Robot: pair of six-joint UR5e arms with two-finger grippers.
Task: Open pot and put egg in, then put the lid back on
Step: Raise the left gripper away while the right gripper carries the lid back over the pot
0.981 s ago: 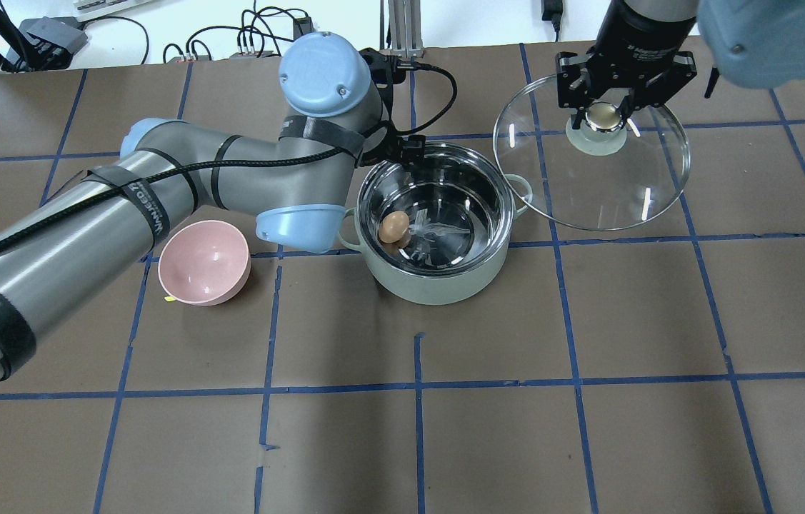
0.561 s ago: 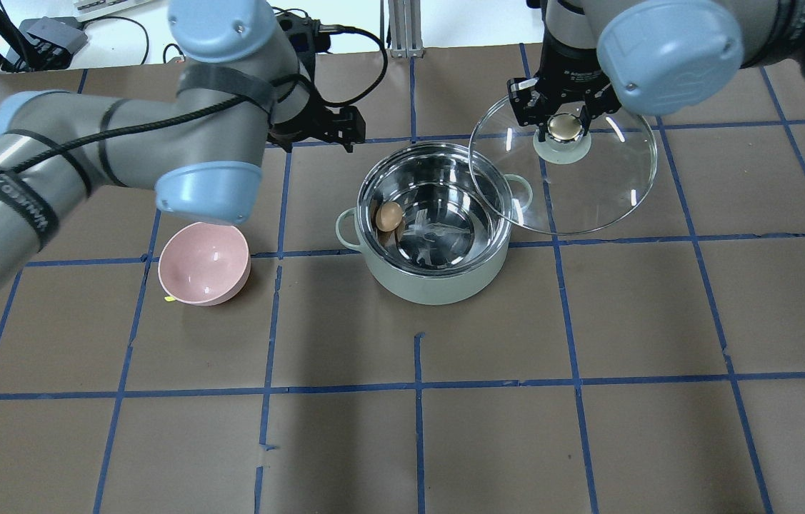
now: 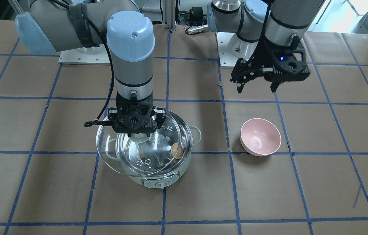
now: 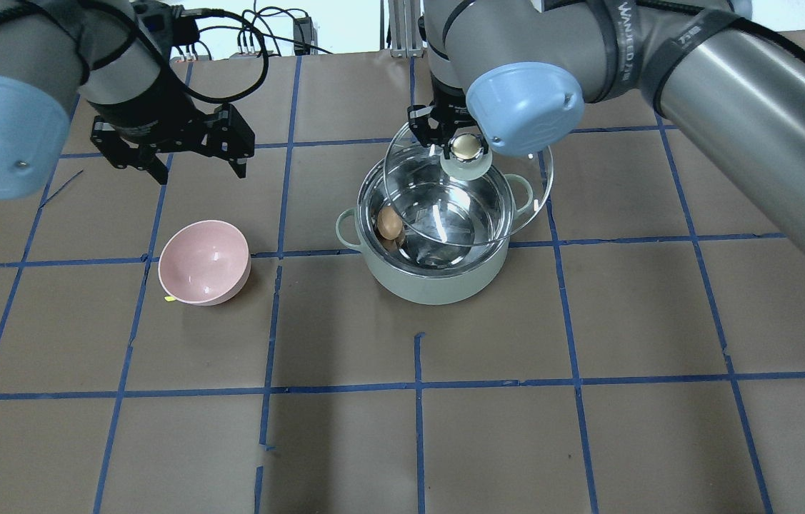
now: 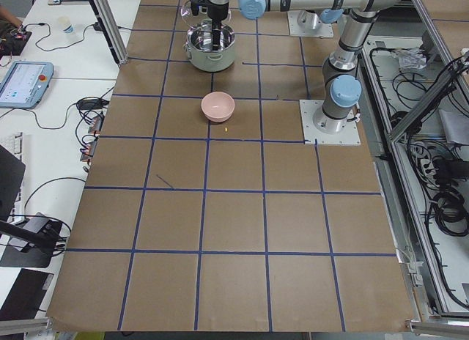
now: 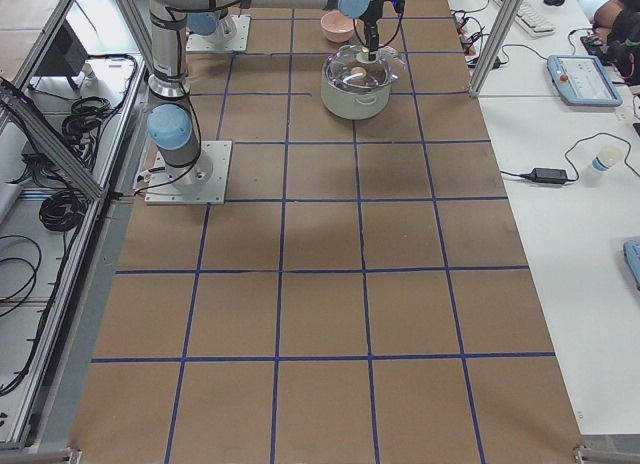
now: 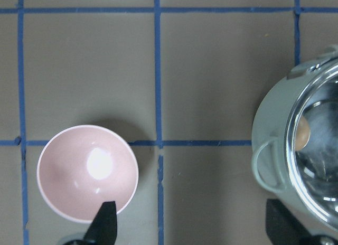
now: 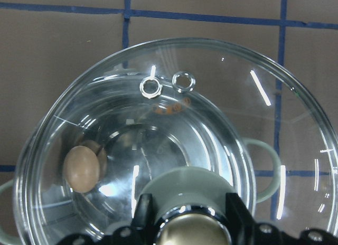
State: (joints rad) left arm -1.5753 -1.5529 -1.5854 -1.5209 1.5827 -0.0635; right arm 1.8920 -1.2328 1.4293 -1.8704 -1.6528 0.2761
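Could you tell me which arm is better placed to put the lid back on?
Right: the right claw grips the lid by its knob, partly over the pot. The left claw is open, by the pink bowl.

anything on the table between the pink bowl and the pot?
Nothing: overhead view shows only bare paper and a blue tape line between pink bowl and pot.

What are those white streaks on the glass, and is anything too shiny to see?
Right wrist view: the streaks are glare on the lid; the egg reads clearly through it. Left wrist view: a white hot spot in the bowl. Overhead view: the pot shows muddled reflections inside.
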